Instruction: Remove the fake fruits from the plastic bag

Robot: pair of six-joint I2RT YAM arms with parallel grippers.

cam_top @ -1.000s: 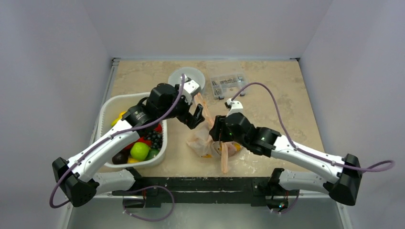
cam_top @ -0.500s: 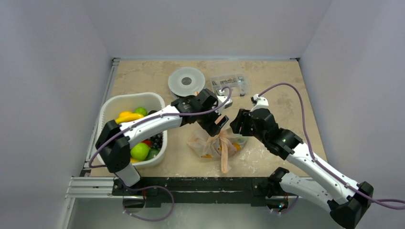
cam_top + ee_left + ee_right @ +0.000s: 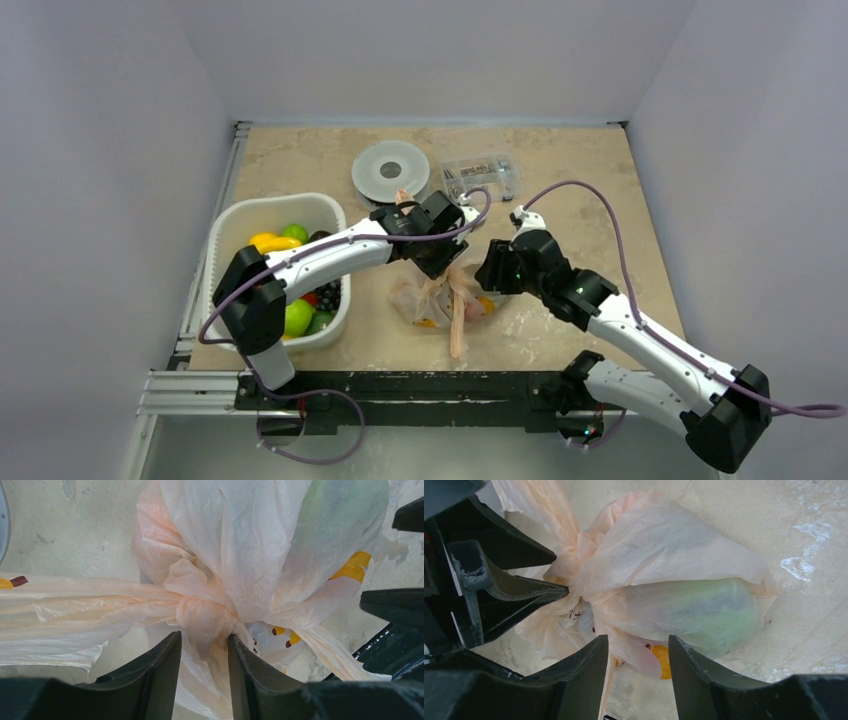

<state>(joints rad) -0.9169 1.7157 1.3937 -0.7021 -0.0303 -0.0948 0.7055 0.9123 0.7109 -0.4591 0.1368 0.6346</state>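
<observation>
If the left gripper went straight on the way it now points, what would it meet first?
The knot of the plastic bag, just ahead of the left gripper; bag film sits between its fingers. Depth is unclear, so they may touch.

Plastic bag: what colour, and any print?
The plastic bag is translucent pale peach with small yellow-orange marks; clearest in the left wrist view.

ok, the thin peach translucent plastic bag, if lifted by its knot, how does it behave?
Probably floppy: the thin peach translucent plastic bag is crinkled film, so it should sag below the knot. Likely bottom-heavy and swingy, since a green fruit bulges inside its lobe. The bunched film looks smooth, so it might slip in a pinch.
</observation>
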